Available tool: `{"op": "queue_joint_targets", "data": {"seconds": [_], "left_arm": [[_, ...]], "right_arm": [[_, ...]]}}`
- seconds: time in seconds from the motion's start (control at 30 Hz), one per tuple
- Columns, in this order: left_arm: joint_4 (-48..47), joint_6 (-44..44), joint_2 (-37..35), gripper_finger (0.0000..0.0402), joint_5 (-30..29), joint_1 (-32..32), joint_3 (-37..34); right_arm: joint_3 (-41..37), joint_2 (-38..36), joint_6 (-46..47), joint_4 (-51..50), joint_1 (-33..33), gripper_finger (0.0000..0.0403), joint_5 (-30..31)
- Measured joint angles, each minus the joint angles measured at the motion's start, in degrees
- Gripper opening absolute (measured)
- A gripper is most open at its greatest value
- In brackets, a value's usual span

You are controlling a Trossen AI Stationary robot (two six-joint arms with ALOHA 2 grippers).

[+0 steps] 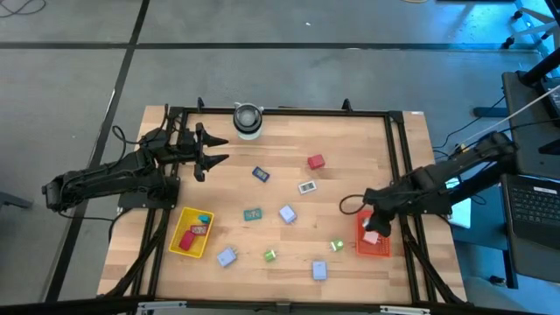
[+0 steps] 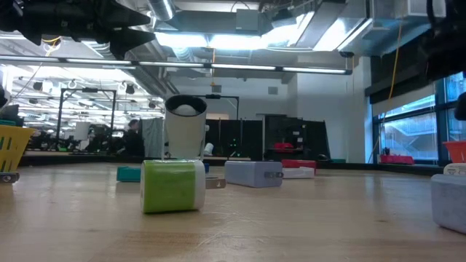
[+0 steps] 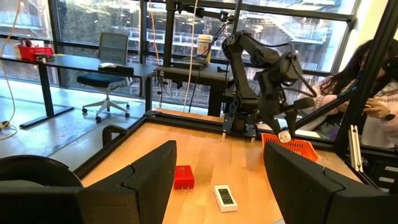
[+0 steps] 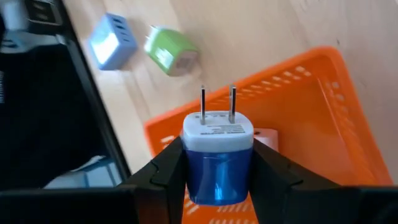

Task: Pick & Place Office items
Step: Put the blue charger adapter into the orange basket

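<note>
My right gripper [image 1: 374, 226] hovers over the orange-red tray [image 1: 385, 248] at the table's right edge, shut on a blue plug-in charger block [image 4: 217, 171] with a white face and two metal prongs. A small pink item [image 4: 268, 135] lies in that tray. My left gripper [image 1: 208, 157] waits open and level at the far left, near the round grey-white cylinder [image 1: 248, 120]. Loose office items lie flat on the wood: a red block [image 1: 316, 161], a blue one [image 1: 261, 174], a teal one [image 1: 253, 213], and a green one [image 1: 337, 246]. My right gripper pinches the charger's blue body [image 4: 217, 180] by two opposite sides between its two fingers [image 4: 169, 171]. The fingers slant down from above. The white pronged face [image 4: 217, 127] points away from the gripper toward the tray, and the block hangs clear above the tray.
A yellow tray [image 1: 182, 246] holding small items sits at the near left. Lavender blocks [image 1: 287, 213] [image 1: 227, 255] [image 1: 318, 269] and a green block [image 1: 270, 255] lie on the near half. A black frame [image 1: 395, 140] edges the table. A person [image 3: 367, 93] stands beyond the right side.
</note>
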Motion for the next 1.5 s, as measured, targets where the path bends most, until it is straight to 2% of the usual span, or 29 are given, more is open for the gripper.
{"op": "queue_joint_targets", "data": {"seconds": [0.3, 0.67, 0.8, 1.1, 1.27, 1.5], "left_arm": [[-0.3, 0.0, 0.0, 0.0237, 0.0, 0.0, 0.0], [-0.4, 0.2, 0.0, 0.0237, 0.0, 0.0, 0.0], [-0.4, 0.4, 0.0, 0.0237, 0.0, 0.0, 0.0], [-0.5, 0.6, 0.0, 0.0237, 0.0, 0.0, 0.0], [-0.5, 0.6, 0.0, 0.0237, 0.0, 0.0, 0.0], [-0.8, 0.6, 0.0, 0.0237, 0.0, 0.0, 0.0]], "right_arm": [[0.0, 8.8, -1.2, -0.4, 0.1, 0.0131, -0.2], [0.0, 15.4, -3.7, -0.8, 0.1, 0.0131, 0.3], [0.1, 16.5, -5.5, -1.0, -0.7, 0.0131, 2.5], [0.3, 18.2, -6.3, -0.8, -2.0, 0.0131, 2.9], [0.0, 18.5, -6.8, -1.8, -2.0, 0.0131, 5.9], [0.0, 18.4, -7.6, -2.2, -3.4, 0.0138, 6.1]]}}
